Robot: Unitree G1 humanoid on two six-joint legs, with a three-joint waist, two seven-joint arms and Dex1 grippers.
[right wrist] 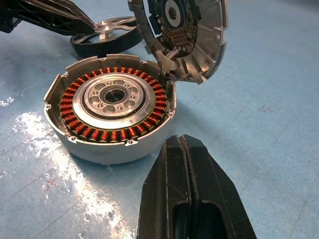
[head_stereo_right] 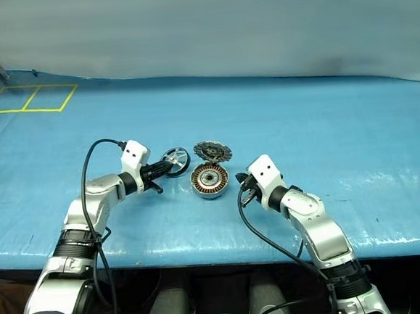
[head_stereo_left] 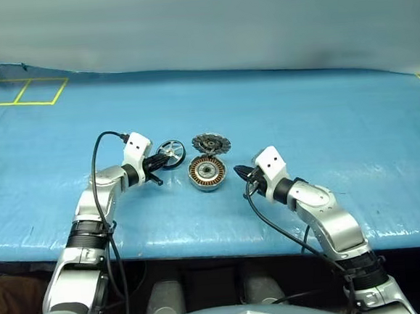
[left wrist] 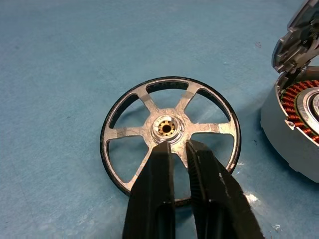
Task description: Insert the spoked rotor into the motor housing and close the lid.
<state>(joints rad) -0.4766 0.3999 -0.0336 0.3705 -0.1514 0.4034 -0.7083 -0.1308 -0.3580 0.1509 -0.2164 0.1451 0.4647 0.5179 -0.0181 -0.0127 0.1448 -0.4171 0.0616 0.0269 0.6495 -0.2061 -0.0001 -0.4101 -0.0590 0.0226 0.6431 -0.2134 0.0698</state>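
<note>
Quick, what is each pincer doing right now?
Left pincer: closing on a spoke of the spoked rotor.
Right pincer: shut, holding nothing.

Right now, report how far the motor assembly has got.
Done: nothing seated; motor housing sits open, lid propped tilted at its rim. In hand: left gripper closing on a spoke of the spoked rotor, which lies on the table. Left: lift, insert, close lid.

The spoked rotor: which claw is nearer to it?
Left. The left claw sits on a spoke of the spoked rotor; the right claw waits apart, beyond the motor housing.
</note>
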